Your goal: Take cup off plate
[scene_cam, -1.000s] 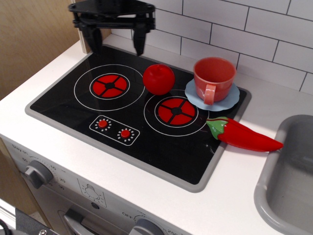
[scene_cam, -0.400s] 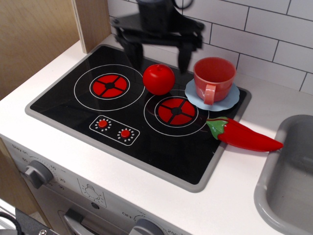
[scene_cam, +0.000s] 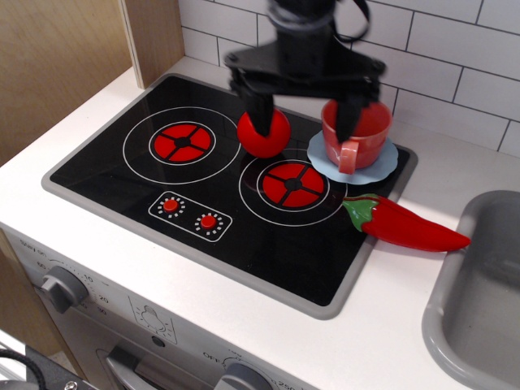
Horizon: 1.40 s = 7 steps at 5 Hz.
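**Cup sitting right of jaw centre, jaws wide, nothing gripped**

- Gripper [scene_cam: 305, 122] is hovering over the back of the stove top [scene_cam: 122, 175] with jaws spread wide and empty. One finger [scene_cam: 262, 118] is overlapping the tomato [scene_cam: 264, 134] in view; the other finger [scene_cam: 351, 120] is overlapping the cup's front-left rim.
- Cup [scene_cam: 361, 130] is standing upright on the plate [scene_cam: 382, 172], at the back-right corner of the stove top on the desk [scene_cam: 390, 309]. Loop handle is pointing toward the camera, over the plate's front edge.
- Key relation: the cup's centre is lying right of the midpoint between the fingers. The gap is currently spanning the space between tomato and cup, not the cup itself. My read: a shift right is needed before closing, so the fingers are straddling the rim or wall.
- Finger height over the cup: cannot tell from this single view.
- Risk, as I'm judging it: closing here catches the tomato or just nudges the cup.
- Containers: cup interior is looking empty as far as visible. Plate is holding only the cup. Chili pepper [scene_cam: 406, 226] is lying just in front of the plate, long axis running left-right, half off the stove top.
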Available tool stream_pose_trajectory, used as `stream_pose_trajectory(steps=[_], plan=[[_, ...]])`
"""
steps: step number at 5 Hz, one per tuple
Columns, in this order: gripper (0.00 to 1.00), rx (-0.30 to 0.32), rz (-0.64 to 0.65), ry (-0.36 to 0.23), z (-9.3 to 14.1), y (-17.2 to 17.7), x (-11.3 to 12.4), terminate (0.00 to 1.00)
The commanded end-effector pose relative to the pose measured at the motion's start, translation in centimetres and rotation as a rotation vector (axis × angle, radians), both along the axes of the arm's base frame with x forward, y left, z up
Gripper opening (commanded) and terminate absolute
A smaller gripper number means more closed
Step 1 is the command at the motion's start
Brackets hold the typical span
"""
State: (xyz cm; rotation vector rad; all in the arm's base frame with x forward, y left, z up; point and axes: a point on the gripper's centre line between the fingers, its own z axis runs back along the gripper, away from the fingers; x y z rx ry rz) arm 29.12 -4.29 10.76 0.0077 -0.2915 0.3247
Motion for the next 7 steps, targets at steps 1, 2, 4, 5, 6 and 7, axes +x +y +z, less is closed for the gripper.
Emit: stream_pose_trajectory(steps=[1, 2, 4, 5, 6, 7], plan=[[1.00, -0.001, -0.009, -0.041, -0.1, -1.8, 1.0, 0.00], [1.00, -0.008, 0.000, -0.039, -0.6, -2.2, 1.6, 0.00], [1.00, -0.047, 0.019, -0.026, -1.6, -2.9, 3.1, 0.00], [1.00, -0.060, 0.008, -0.007, -2.3, -3.4, 3.0, 0.00], [1.00, -0.062, 0.013, 0.005, -2.9, -3.8, 3.2, 0.00], [1.00, -0.058, 0.002, -0.006, -2.9, -4.0, 3.6, 0.00]])
